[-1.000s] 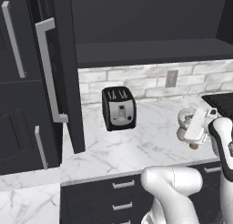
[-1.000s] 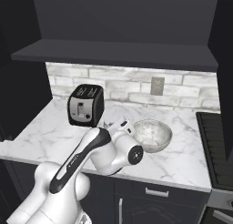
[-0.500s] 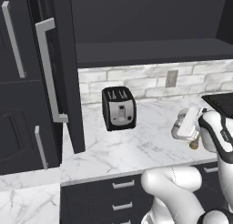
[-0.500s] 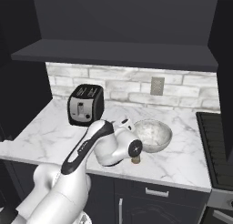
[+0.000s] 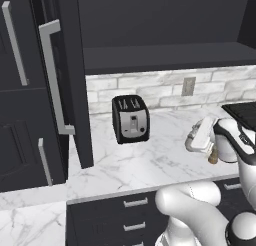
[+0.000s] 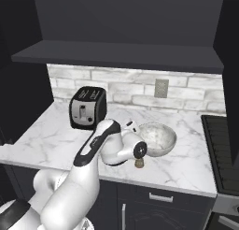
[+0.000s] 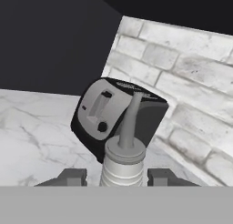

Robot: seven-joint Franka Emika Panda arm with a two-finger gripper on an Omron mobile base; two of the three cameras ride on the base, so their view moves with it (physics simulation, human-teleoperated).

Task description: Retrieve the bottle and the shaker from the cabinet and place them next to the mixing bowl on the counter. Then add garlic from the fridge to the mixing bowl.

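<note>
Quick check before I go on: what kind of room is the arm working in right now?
A rendered home kitchen, by the look of it: a toaster stands on the white marble counter against a brick backsplash, a mixing bowl sits nearby, and dark drawers run below.

A black toaster (image 5: 131,119) stands on the white marble counter (image 5: 150,165) near its back edge, against the pale brick wall. At the counter's left end the dark cabinet (image 5: 165,55) door hangs open. Toward the right end, the shaker (image 5: 213,157) peeks out beside the white arm.
</note>
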